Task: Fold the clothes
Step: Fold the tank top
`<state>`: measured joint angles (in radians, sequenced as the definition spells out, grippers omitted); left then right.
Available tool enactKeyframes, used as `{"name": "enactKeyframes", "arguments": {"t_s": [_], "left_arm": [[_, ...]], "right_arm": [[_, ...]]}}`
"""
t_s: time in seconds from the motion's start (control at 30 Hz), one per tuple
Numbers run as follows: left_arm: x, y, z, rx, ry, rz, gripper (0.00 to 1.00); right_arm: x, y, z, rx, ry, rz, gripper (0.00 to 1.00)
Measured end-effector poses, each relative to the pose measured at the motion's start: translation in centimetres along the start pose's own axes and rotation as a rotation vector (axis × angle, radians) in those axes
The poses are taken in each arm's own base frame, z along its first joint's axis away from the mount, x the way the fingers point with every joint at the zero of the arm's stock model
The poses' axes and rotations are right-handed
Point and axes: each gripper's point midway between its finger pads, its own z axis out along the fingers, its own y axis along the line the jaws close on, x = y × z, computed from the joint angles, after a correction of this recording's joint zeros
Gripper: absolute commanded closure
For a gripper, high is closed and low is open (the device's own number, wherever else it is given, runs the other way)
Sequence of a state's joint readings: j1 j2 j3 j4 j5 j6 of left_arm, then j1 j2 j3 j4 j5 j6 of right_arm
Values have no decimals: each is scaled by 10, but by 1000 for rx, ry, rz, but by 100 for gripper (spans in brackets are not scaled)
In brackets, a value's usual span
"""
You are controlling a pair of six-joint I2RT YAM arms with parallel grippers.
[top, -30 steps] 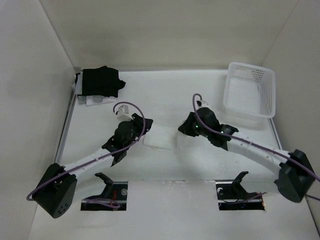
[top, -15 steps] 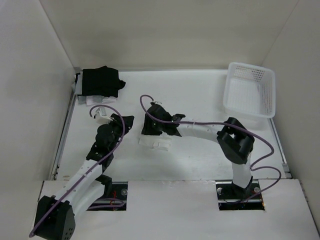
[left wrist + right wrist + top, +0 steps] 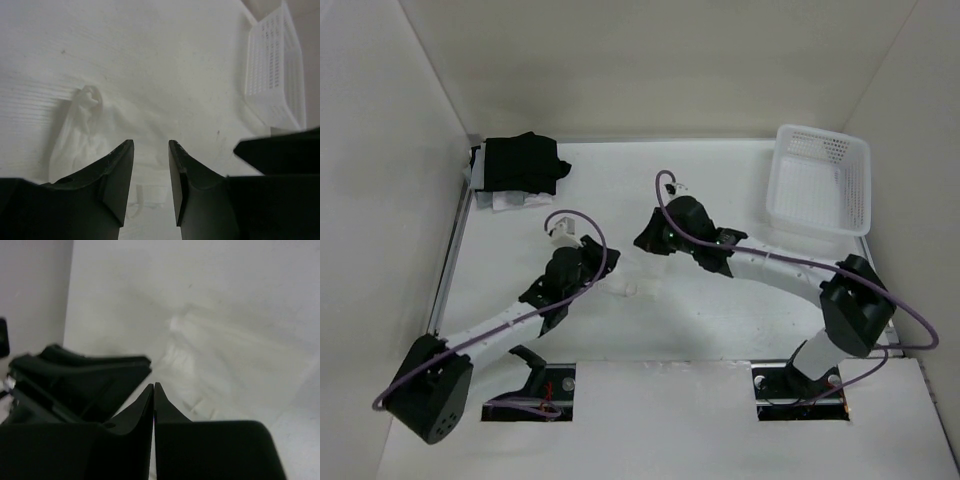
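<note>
Where the left gripper (image 3: 150, 150) faces the right gripper (image 3: 153, 387), the clothes (image 3: 82, 122) lie bunched between them.
Left slightly spread — fabric just ahead; right pressed together, fabric just beyond.

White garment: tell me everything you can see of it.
The white garment is thin, soft fabric, lying bunched and wrinkled on the table mid-workspace, one end twisted into a peak, a thin string loop showing near its edge. The left gripper and right gripper sit close over it; contact cannot be told.

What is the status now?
Left gripper jaws open, right gripper jaws shut. Soft thin white fabric garment bunched, not folded. White plastic lattice basket apart.
</note>
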<state>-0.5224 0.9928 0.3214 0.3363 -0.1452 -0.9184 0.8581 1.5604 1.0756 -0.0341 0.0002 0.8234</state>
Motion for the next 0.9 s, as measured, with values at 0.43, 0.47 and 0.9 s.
{"name": "enactKeyframes", "arguments": {"t_s": [0.43,0.47,0.9], "left_arm": [[44,44,42,-141,82,28,68],[43,50,42,-155,78,22,68],[3,43,16,-108,-29,-61,48]], "right_arm": [[60,-110,66,177,166,58,95],[59,-109,67,165,160,63,94],[48,-97,62,86,131,92,54]]}}
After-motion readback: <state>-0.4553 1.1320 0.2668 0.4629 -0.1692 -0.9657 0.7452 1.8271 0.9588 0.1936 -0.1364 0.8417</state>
